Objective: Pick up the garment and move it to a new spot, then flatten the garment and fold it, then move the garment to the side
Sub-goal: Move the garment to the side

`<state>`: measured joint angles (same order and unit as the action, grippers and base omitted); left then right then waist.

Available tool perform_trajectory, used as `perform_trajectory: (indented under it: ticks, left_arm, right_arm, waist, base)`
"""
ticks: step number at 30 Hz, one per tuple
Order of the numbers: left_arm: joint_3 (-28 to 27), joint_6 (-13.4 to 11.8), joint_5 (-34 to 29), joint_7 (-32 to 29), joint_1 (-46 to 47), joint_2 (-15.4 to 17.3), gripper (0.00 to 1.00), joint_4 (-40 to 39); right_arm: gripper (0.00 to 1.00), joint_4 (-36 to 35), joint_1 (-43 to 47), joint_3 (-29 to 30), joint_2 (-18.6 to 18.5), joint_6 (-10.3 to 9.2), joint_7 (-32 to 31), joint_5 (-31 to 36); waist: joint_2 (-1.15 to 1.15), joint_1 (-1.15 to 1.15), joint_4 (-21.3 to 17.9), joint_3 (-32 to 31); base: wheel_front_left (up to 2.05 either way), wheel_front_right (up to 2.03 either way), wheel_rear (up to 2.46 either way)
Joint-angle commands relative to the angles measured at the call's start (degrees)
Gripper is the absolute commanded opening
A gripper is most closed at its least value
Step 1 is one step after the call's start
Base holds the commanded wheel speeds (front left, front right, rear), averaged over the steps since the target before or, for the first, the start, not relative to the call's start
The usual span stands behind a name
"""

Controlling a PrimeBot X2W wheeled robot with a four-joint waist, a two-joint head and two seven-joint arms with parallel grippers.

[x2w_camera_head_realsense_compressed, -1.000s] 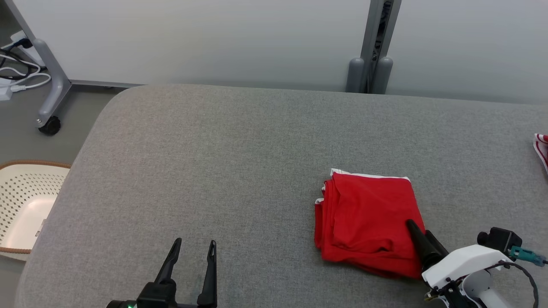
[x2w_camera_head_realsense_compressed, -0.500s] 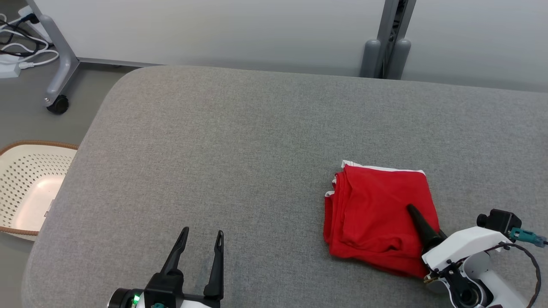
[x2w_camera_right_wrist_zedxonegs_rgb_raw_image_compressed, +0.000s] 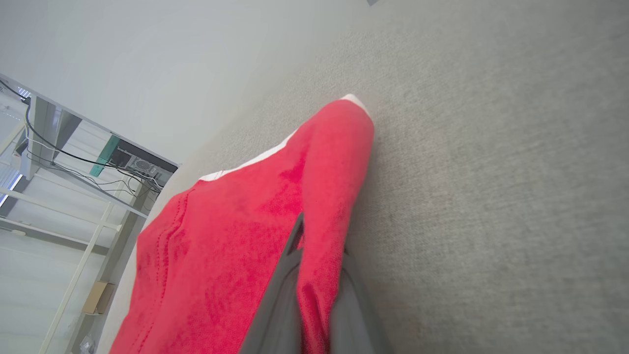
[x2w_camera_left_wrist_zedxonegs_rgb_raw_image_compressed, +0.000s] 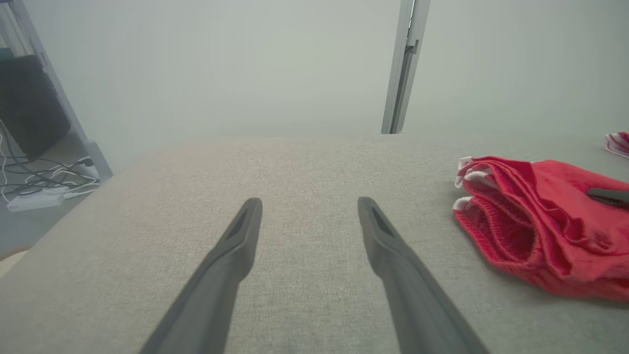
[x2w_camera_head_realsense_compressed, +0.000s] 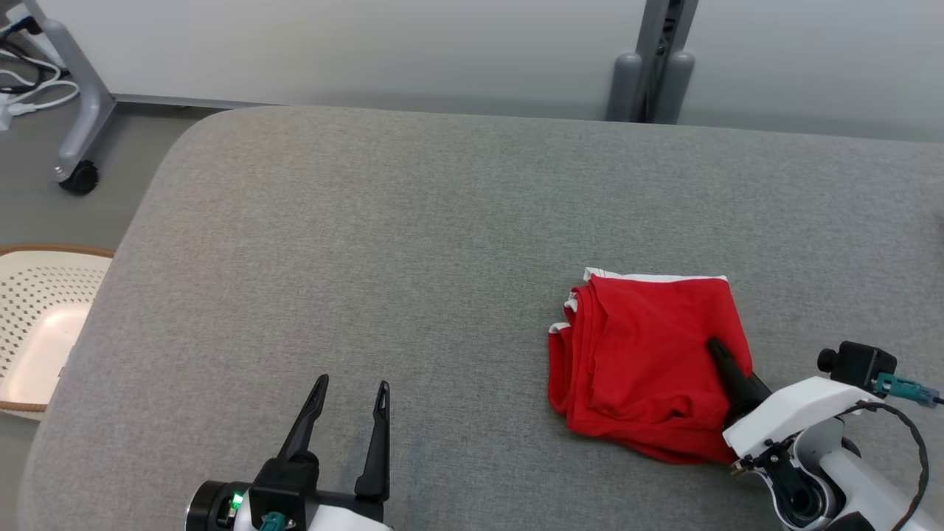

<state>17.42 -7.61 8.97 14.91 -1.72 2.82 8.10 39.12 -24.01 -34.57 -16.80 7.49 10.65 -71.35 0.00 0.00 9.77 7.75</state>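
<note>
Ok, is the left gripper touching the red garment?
No, the open left gripper is off to the side of the folded red garment, with bare grey table between them.

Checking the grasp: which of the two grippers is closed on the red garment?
The right gripper, shut on the right edge of the red garment. The left gripper stands open over the grey table, apart from the cloth.
</note>
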Motion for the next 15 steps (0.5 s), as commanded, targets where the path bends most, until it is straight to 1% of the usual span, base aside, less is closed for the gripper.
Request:
perform_trajectory:
  ticks: [1,9,13,15]
  left_arm:
    - [-0.34,0.12,-0.51,0.32,1.28,0.21,1.0,-0.34]
    - [-1.03,1.33,-2.5,0.31,2.96,0.19,1.0,-1.9]
    - [-1.72,1.97,-3.63,0.27,3.91,0.22,1.0,-2.57]
    - [-1.94,2.34,-4.13,0.27,4.58,0.27,1.0,-2.75]
  right_arm:
    - [0.0,-0.32,-0.73,-0.3,-0.67,0.0,0.62,0.4]
    - [0.0,-0.67,-3.97,-3.01,-0.9,0.0,4.01,3.58]
    - [0.0,-0.9,-5.18,-2.03,-0.9,0.0,4.7,6.26]
    - [0.0,-1.44,-5.55,-0.07,-1.08,0.0,4.66,8.56]
  waist:
    - [0.0,0.0,-1.03,0.45]
    - [0.0,0.0,-7.95,2.7]
    - [0.0,0.0,-11.57,3.86]
    - [0.0,0.0,-13.15,4.43]
  base:
    - [0.0,0.0,0.0]
    - [0.0,0.0,0.0]
    - [0.0,0.0,0.0]
    - [0.0,0.0,0.0]
